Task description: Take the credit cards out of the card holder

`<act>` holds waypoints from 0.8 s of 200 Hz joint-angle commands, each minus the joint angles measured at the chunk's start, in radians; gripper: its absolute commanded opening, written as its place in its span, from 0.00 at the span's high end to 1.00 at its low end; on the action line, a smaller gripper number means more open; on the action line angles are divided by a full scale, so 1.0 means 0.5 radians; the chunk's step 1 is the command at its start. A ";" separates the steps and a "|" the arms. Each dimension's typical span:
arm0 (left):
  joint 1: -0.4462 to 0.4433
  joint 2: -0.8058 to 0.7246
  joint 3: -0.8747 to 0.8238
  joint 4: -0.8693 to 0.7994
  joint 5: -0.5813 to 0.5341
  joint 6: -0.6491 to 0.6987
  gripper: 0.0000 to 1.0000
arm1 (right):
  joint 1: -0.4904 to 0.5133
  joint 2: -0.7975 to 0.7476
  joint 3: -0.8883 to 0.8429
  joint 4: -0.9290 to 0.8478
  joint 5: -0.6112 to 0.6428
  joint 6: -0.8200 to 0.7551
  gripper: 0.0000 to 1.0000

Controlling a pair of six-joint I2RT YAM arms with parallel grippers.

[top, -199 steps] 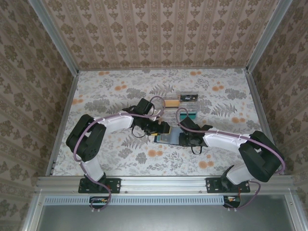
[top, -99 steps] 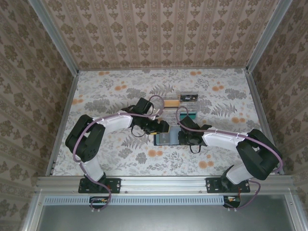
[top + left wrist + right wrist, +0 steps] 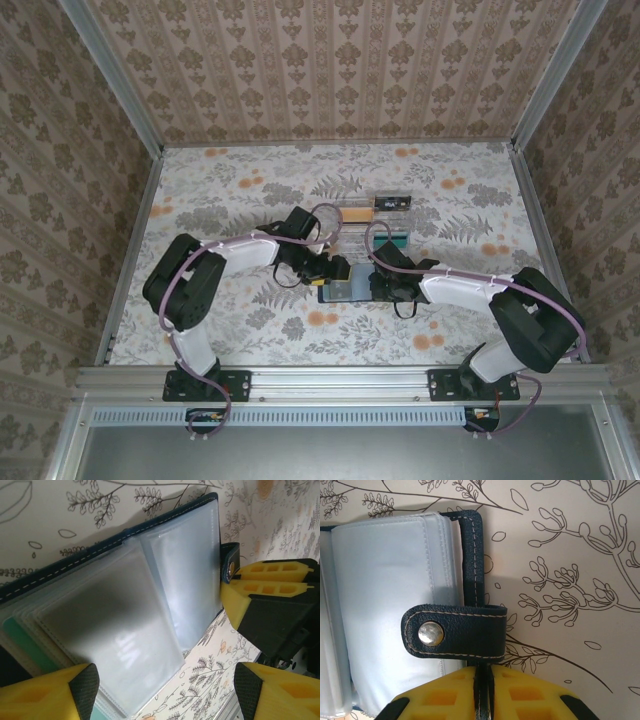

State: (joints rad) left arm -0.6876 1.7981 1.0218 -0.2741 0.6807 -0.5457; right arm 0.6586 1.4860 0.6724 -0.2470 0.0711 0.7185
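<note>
pin the cover, draw the card out of its sleeve

we have the card holder (image 3: pixel 345 288) lying open on the floral table (image 3: pixel 230 200), about mid-table, between our two arms. the right gripper (image 3: pixel 482 690) is pinched tight on the holder's dark stitched cover edge, just beside the snap tab (image 3: pixel 455 632), so that side is anchored. the left gripper (image 3: pixel 165 685) stands wide and holds nothing, its yellow fingers (image 3: pixel 50 695) straddling the fan of clear sleeves (image 3: pixel 115 630).

a teal edge (image 3: pixel 14 632) peeks from under the sleeves; we judge it to be a card left to pull. to do this well, we think the left jaws should bite the card alone, not the whole sleeve stack, and draw it out through the sleeve's mouth, away from the right gripper's pinch, so the holder is tensioned rather than dragged. the sleeves look glossy and floppy; a shallow bite could slip.

the two grippers sit near each other over the holder, so there is little slack between them. beyond the holder a teal card (image 3: pixel 392 240) and a pale card (image 3: pixel 352 213) lie on the table, with a small dark item (image 3: pixel 392 202) beside the pale one; we would steer clear of that side. the table to the left and toward the near rail (image 3: pixel 340 378) is the better way out. the walls (image 3: pixel 100 150) stand well apart from the work.
</note>
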 commanded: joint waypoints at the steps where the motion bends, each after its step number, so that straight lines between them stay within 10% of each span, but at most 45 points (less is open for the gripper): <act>1: -0.012 -0.010 0.026 -0.094 -0.048 0.011 0.24 | -0.007 0.043 -0.027 -0.056 -0.020 0.029 0.83; 160: -0.066 0.119 0.121 -0.054 0.039 -0.007 0.21 | -0.004 0.050 -0.050 -0.008 -0.058 0.060 0.84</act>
State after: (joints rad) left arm -0.7078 1.8236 1.0588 -0.2909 0.6846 -0.5461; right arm 0.6586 1.4879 0.6720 -0.2401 0.0669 0.7368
